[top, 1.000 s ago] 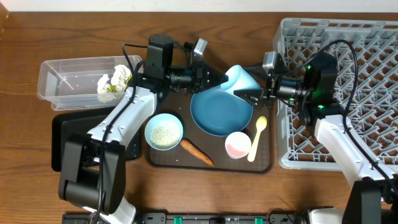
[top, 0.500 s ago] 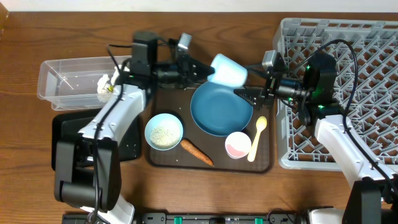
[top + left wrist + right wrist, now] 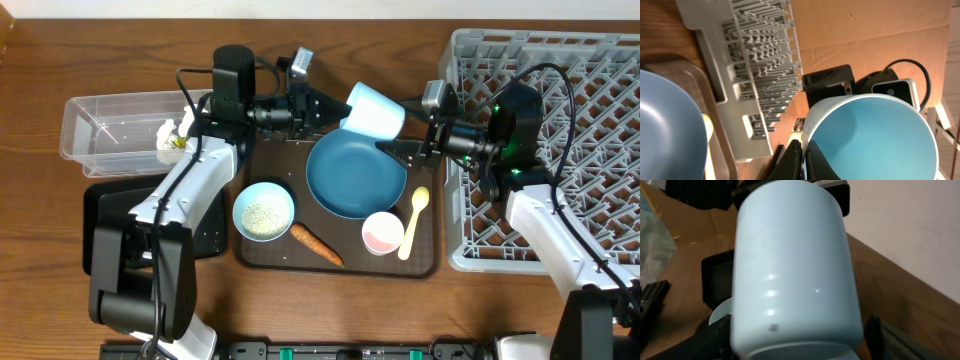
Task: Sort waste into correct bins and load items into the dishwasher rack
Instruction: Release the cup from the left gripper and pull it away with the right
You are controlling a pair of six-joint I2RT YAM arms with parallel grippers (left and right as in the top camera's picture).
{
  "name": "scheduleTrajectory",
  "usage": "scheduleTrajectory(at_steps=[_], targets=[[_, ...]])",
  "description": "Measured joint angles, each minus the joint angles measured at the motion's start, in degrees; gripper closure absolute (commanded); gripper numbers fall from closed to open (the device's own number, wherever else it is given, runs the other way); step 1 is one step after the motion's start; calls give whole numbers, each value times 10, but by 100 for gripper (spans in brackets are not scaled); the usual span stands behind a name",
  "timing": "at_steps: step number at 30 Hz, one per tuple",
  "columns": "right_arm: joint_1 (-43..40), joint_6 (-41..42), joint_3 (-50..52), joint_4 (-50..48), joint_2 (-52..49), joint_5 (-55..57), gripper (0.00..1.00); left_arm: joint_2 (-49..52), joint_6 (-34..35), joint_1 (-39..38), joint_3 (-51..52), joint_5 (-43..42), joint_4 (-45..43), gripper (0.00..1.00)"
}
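A brown wooden table (image 3: 40, 250) fills the view; over its middle the left gripper (image 3: 335, 112) is pressed together on the rim of the light blue cup (image 3: 375, 110), which it holds in the air tipped on its side, mouth towards that arm, above the back edge of the blue plate (image 3: 355, 180); the right gripper (image 3: 392, 150) is spread wide just beside the cup's base, though contact is hard to judge; the plate lies on the brown tray (image 3: 420, 265) with the rice bowl (image 3: 264, 211), carrot (image 3: 316, 245), small white cup (image 3: 382, 233) and spoon (image 3: 414, 220); the grey rack (image 3: 600, 60) stands to the right; the clear tub (image 3: 100, 125) with tissue (image 3: 168, 135) sits to the left, the black tray (image 3: 100, 215) in front of it.
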State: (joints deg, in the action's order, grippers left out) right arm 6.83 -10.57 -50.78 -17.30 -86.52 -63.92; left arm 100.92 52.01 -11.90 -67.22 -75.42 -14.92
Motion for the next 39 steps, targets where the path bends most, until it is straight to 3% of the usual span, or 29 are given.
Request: scheduleTrajectory(at_steps=[28, 34, 39], targets=[[23, -3, 0, -74, 0, -3, 29, 0, 20, -3, 0, -14, -3, 94], [23, -3, 0, -91, 0, -3, 36, 0, 20, -3, 0, -14, -5, 93], [23, 7, 0, -96, -1, 0, 48, 0, 19, -3, 0, -13, -5, 87]])
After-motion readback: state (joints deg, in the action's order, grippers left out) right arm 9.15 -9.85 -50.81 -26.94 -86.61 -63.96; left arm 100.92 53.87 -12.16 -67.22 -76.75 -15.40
